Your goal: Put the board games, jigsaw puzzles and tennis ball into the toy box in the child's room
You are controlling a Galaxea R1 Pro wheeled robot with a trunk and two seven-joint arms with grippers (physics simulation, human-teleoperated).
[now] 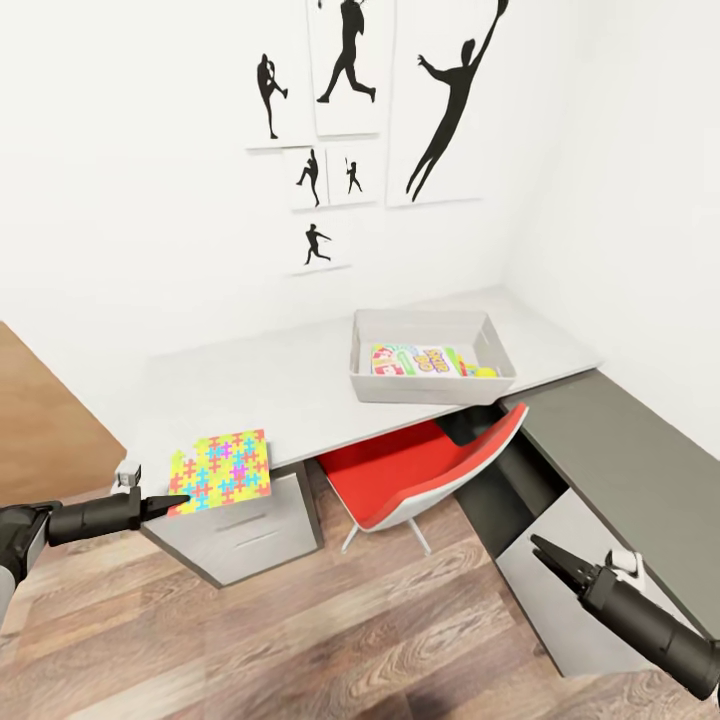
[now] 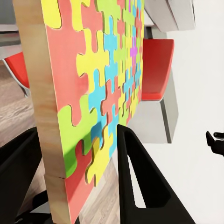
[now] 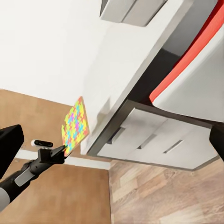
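Note:
My left gripper (image 1: 172, 503) is shut on the edge of a jigsaw puzzle (image 1: 222, 470), a flat slab of yellow, pink, green and blue pieces. It holds the slab tilted in the air at the table's (image 1: 250, 385) near left corner. In the left wrist view the puzzle (image 2: 93, 93) stands between the two black fingers (image 2: 140, 186). The right wrist view shows the same puzzle (image 3: 74, 125) off the desk's end. The grey toy box (image 1: 430, 388) sits at the table's right, holding a colourful board game (image 1: 415, 360) and a small yellow tennis ball (image 1: 486, 371). My right gripper (image 1: 550, 560) hangs open, low at the right.
A red chair (image 1: 420, 470) is tucked under the table beside the white drawer unit (image 1: 250, 535). A lower dark grey-topped unit (image 1: 620, 440) runs along the right wall. A brown door (image 1: 40, 420) is at the left. Wood floor lies between my arms.

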